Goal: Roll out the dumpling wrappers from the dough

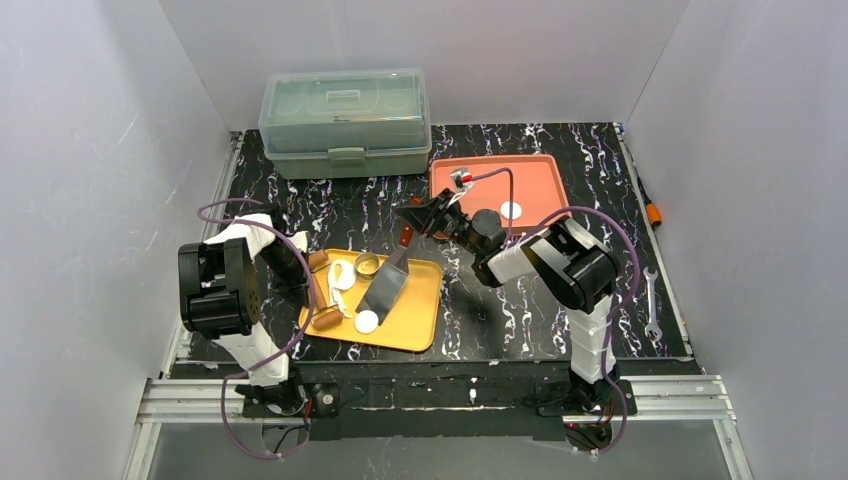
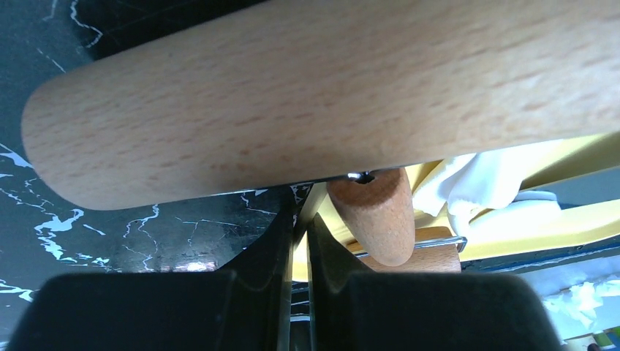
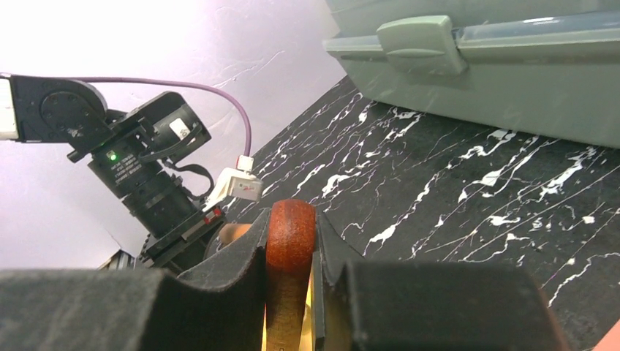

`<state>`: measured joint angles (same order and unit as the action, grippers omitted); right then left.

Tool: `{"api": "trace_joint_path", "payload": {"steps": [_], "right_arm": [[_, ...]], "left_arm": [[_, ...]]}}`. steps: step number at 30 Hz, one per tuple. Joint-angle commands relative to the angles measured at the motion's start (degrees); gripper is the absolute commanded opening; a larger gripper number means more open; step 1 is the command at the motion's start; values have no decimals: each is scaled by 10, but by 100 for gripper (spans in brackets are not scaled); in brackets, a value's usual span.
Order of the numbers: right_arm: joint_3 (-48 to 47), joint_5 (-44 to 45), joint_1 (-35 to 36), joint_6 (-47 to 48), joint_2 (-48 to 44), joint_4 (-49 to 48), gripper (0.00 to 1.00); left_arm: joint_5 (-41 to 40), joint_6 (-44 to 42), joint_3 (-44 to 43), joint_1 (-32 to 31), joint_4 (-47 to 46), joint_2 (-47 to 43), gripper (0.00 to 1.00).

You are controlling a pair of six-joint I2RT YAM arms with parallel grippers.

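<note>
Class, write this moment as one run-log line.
left fingers: shut on yellow tray | right fingers: shut on scraper | dumpling wrapper: on tray

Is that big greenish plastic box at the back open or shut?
Shut. The storage box has its lid seated flat, and the right wrist view shows the front latch folded down.

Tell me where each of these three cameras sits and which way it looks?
Top external: high behind the arms, looking down on the table; both arms show, left gripper and right gripper included.
Left wrist: on the left wrist, looking along its fingers at the rolling pin and yellow tray.
Right wrist: on the right wrist, looking past its fingers, clamped on the scraper handle, toward the green box and left arm.
Shared: the green box, in top and right wrist.
</note>
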<state>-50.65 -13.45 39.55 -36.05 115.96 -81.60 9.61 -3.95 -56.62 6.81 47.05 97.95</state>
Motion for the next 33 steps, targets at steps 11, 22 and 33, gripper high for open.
{"api": "trace_joint_path", "payload": {"steps": [11,22,33], "right_arm": [[26,-40,40,67,32,26,1],[6,-20,52,34,44,66,1],[25,39,38,-91,20,84,1]], "left_arm": [[-59,30,11,18,-114,-1,0],[-55,31,12,18,-116,0,0],[-54,33,12,23,-117,0,0]]}}
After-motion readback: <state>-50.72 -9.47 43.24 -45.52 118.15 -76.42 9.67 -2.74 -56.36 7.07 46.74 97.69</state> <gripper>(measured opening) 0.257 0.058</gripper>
